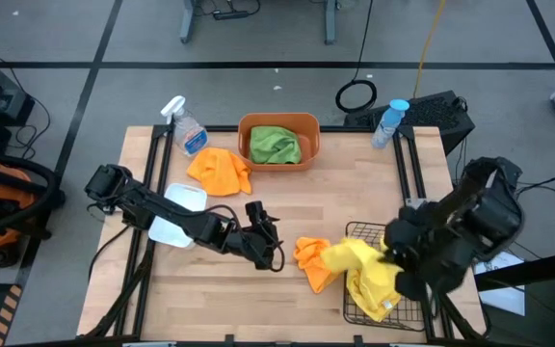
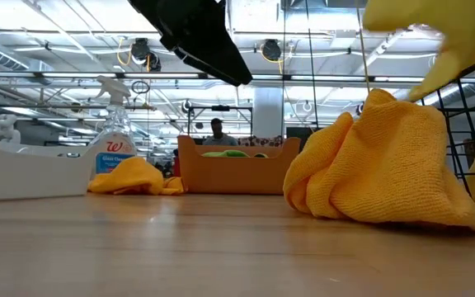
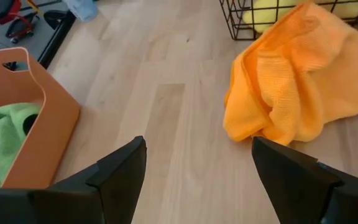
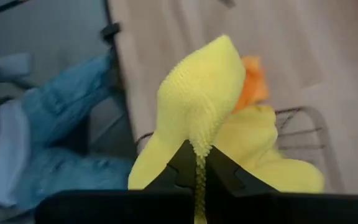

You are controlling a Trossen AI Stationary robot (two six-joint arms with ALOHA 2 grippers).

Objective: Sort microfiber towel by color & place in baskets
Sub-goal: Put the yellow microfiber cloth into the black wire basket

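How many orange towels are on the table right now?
2. One orange towel lies beside the orange tub, near the spray bottle. The other orange towel lies beside the wire basket. More may be hidden under the yellow towel.

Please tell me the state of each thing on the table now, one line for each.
Left gripper: open, empty, above bare table.
Right gripper: shut on yellow towel, over black wire basket.
Orange tub: holds green towel.
White bin: looks empty.
Orange towel beside wire basket: crumpled, loose.
Orange towel near tub: crumpled, loose.
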